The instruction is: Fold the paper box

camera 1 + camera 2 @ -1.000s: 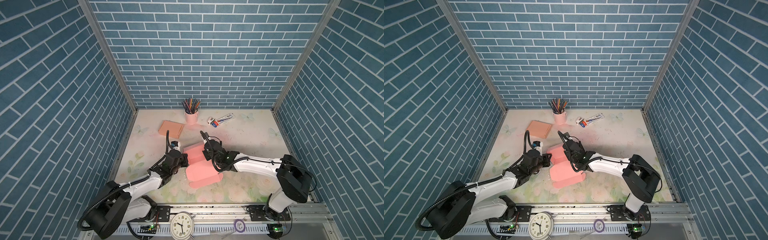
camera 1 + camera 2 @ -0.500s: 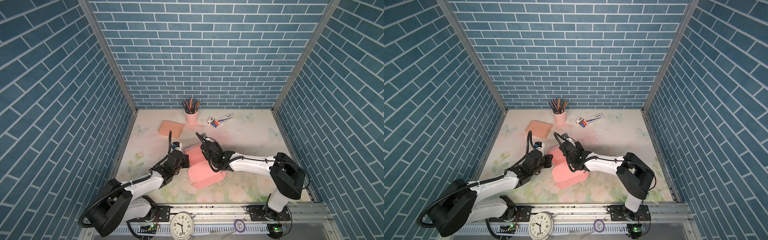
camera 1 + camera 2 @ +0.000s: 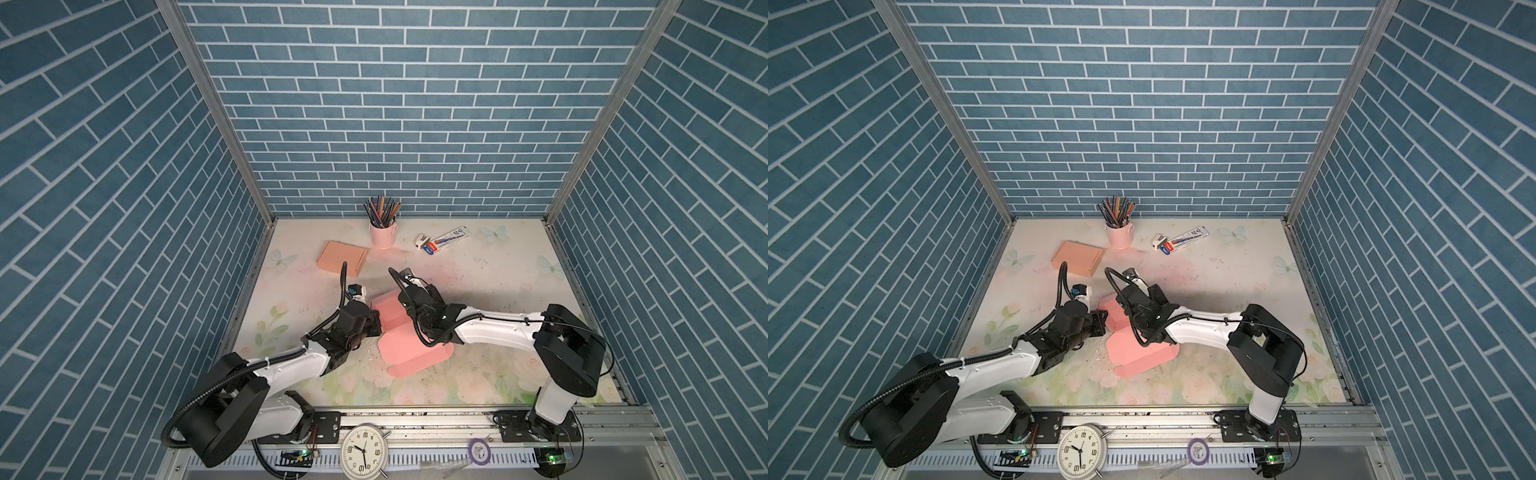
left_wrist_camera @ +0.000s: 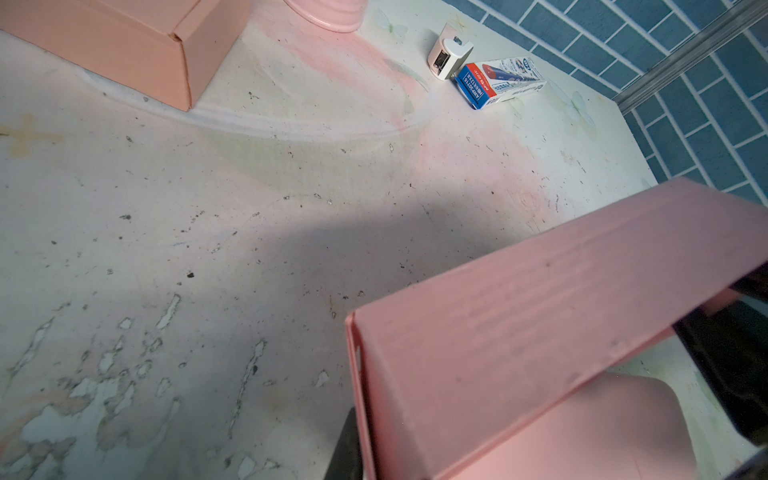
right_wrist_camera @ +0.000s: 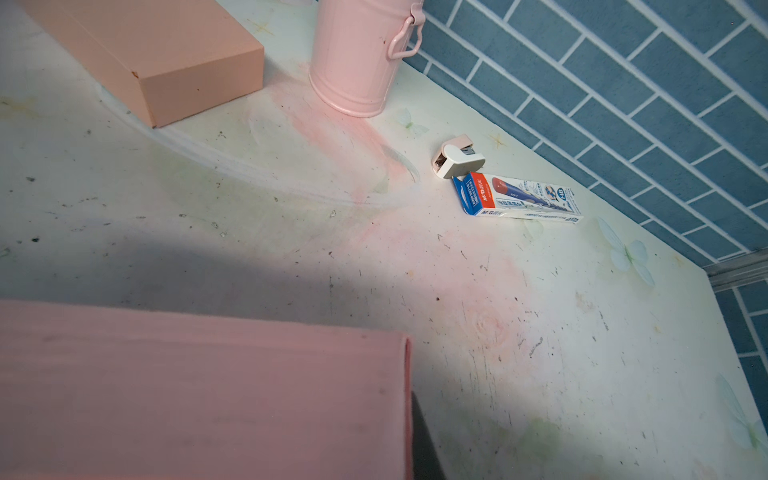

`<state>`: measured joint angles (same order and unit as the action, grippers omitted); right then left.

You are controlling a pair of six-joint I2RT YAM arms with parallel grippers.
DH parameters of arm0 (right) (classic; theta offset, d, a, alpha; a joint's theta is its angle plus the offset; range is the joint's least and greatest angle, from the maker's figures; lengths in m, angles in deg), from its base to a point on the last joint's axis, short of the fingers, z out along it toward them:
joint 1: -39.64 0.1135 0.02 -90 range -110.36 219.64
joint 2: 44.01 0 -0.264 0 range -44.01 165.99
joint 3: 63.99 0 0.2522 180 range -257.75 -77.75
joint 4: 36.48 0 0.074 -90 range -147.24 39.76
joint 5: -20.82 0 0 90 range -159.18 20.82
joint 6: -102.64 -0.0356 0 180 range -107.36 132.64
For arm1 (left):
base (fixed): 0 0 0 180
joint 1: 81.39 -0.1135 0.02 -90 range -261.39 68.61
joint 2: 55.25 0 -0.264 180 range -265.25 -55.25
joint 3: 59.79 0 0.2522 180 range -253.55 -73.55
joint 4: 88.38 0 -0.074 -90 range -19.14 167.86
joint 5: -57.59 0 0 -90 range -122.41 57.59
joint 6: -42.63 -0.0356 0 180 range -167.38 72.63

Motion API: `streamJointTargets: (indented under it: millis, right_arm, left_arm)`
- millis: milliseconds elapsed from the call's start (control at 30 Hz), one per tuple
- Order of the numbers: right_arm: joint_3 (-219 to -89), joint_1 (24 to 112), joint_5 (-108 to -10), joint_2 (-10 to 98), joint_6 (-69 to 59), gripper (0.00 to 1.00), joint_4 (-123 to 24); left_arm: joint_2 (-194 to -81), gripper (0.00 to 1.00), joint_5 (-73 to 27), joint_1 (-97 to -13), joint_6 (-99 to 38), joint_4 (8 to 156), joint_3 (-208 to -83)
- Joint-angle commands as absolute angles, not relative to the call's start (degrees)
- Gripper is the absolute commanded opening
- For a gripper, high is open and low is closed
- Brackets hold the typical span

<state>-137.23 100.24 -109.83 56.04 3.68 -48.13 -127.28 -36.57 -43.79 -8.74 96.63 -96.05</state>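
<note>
The pink paper box (image 3: 409, 353) (image 3: 1133, 349) lies half folded at the middle of the table in both top views, its flat lid toward the front and a raised wall (image 3: 388, 311) at the back. My left gripper (image 3: 376, 323) (image 3: 1100, 321) is shut on the left end of that wall; in the left wrist view the wall (image 4: 498, 353) runs out from my gripper (image 4: 361, 457) beside one dark finger (image 4: 347, 449). My right gripper (image 3: 404, 305) (image 3: 1121, 305) is shut on the wall's right end, where the pink panel (image 5: 187, 395) meets a finger (image 5: 424, 449).
A closed peach box (image 3: 343, 257) lies at the back left, beside a pink pencil cup (image 3: 383, 232). A white stapler (image 3: 422, 240) and a pen carton (image 3: 451, 237) lie at the back right. A clock (image 3: 363, 453) sits on the front rail. Brick walls enclose three sides.
My right gripper has closed on the box wall and shifted a little left and toward the front. The box has turned and slid slightly right. The left gripper has kept its hold.
</note>
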Motion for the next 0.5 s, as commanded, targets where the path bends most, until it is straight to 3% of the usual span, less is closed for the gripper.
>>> streamJointTargets:
  millis: [0,233,367,467]
  right_arm:
    - [-138.4,100.9,-113.7,58.0,6.7,0.0,-50.4]
    - [-135.5,100.7,-109.5,54.1,4.5,0.12,-47.5]
    - [-134.8,100.7,-108.9,53.7,4.3,0.1,-46.7]
    - [-135.6,100.7,-109.1,54.9,4.2,0.01,-47.4]
  left_arm:
    - [-126.6,0.13,-37.4,-43.0,-8.2,99.4,-97.5]
    - [-127.0,0.13,-37.6,-43.0,-8.3,99.4,-97.5]
    - [-127.5,0.13,-37.4,-42.9,-8.2,100.1,-97.4]
    - [-128.2,0.13,-37.4,-42.4,-8.0,100.2,-97.5]
